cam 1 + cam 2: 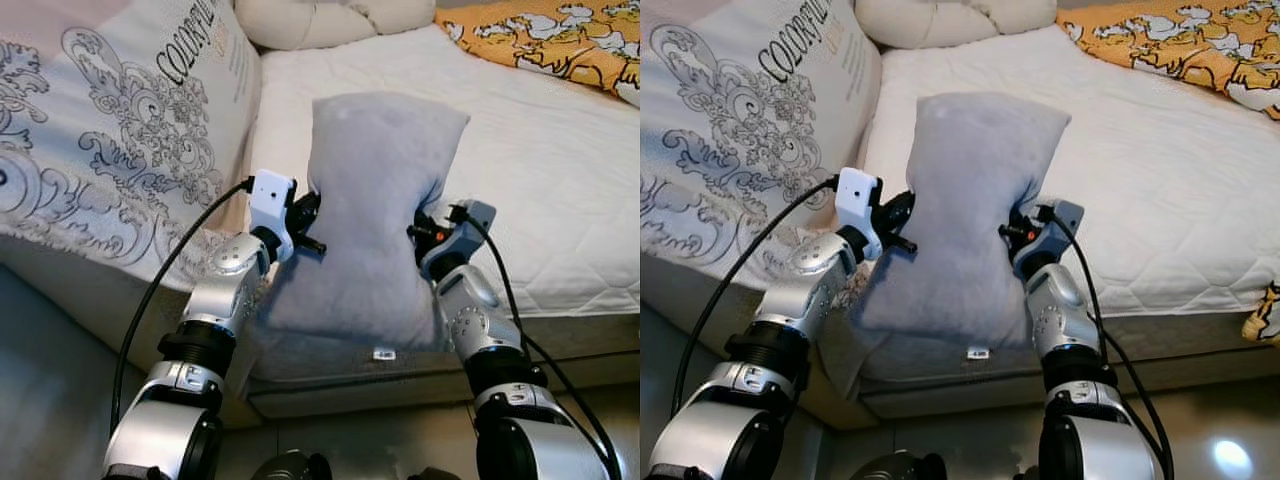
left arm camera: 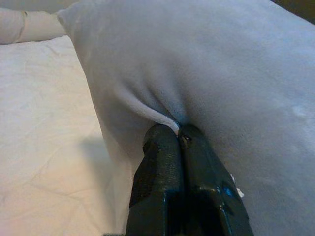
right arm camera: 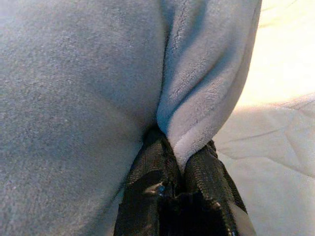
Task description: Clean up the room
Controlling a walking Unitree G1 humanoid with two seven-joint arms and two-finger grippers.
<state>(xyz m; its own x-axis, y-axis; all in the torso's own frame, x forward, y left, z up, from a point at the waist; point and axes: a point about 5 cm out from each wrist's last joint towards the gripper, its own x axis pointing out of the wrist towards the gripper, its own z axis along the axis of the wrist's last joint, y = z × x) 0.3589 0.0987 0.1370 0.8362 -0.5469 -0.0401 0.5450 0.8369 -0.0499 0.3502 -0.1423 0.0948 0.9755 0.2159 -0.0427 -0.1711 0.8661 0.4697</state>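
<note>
White quilted bedding covers the bed (image 1: 560,190) ahead of the robot. Nearest, at the mattress edge, the left gripper (image 1: 312,222) and right gripper (image 1: 420,228) hold a grey pillow (image 1: 375,200) upright between them, its lower end at the bed's front edge. Each pair of jaws is clenched on a fold of the pillow's fabric, one on either side. Beside it on the left leans a large patterned cushion (image 1: 120,130). Farther back lie a cream pillow (image 1: 330,20) and an orange blanket (image 1: 560,40).
</note>
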